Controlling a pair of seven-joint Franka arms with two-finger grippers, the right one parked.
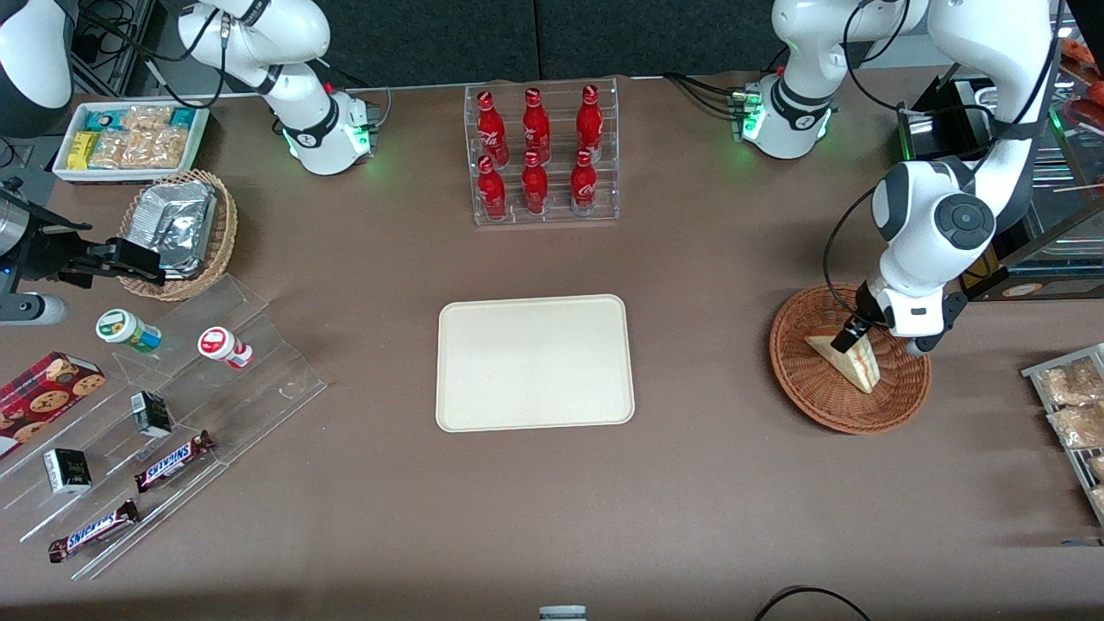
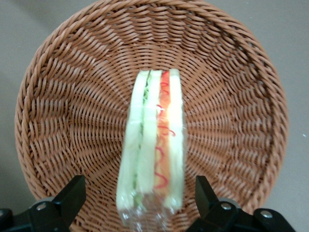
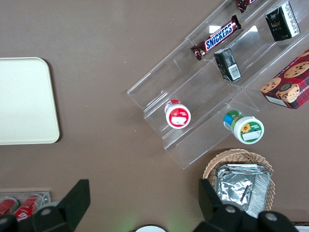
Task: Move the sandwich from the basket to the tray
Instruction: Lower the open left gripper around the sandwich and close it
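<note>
Brown tabletop (image 1: pixel 707 285) spreads under everything. Toward the parked arm's end, a clear acrylic stand (image 1: pixel 155 405) carries Snickers bars (image 1: pixel 172 461). At mid-table the cream tray (image 1: pixel 535 362) lies flat, with a rack of red bottles (image 1: pixel 542 153) farther from the front camera. Toward the working arm's end, the gripper (image 2: pixel 140 200) hangs over the wicker basket (image 1: pixel 802 379), its fingers (image 2: pixel 72 195) spread apart on either side of the sandwich (image 2: pixel 154 145), which stands on edge in the basket.

Six red cola bottles (image 1: pixel 538 153) sit in a clear rack top center. Upper left there's a white tray of snacks (image 1: pixel 129 141) and a tan basket with foil packets (image 1: pixel 179 231). Lower left, Snickers bars (image 1: pixel 172 461) and a cookie box (image 1: pixel 43 398) by the clear display steps (image 1: pixel 185 405).
</note>
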